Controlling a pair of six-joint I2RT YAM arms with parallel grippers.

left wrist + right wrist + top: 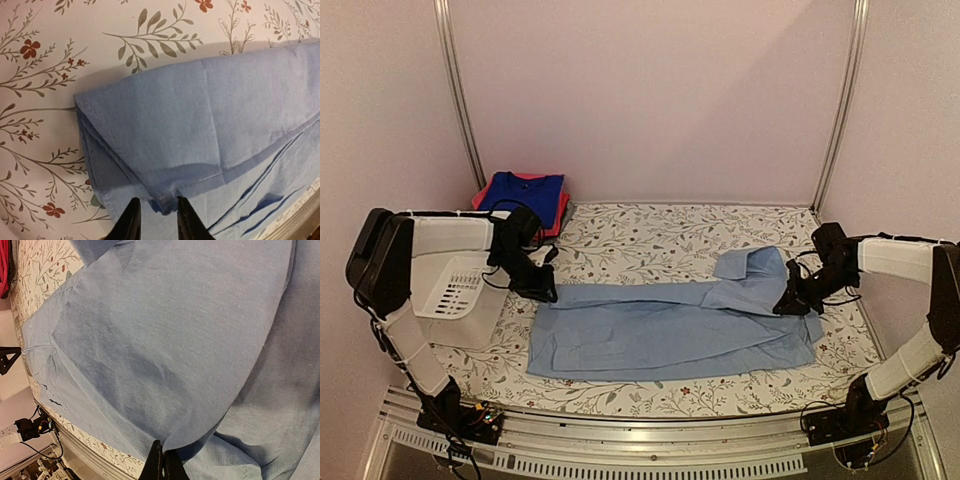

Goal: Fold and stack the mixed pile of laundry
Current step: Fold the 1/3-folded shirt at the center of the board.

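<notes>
A large pale-blue button shirt [670,330] lies folded lengthwise across the middle of the flowered table. My left gripper [542,292] is at its upper left corner. In the left wrist view its jaws [157,217] stand apart, with the folded edge of the shirt [200,115] between the fingertips. My right gripper [788,303] is at the shirt's right part near the collar. In the right wrist view it [163,460] is shut on a pinch of the shirt [165,340], which rises tent-like to the tips.
A folded royal-blue garment [525,188] lies on a pink-red one [563,208] at the back left corner. A white slotted basket [455,292] stands at the left edge, under my left arm. The metal front rail [640,440] runs along the near edge.
</notes>
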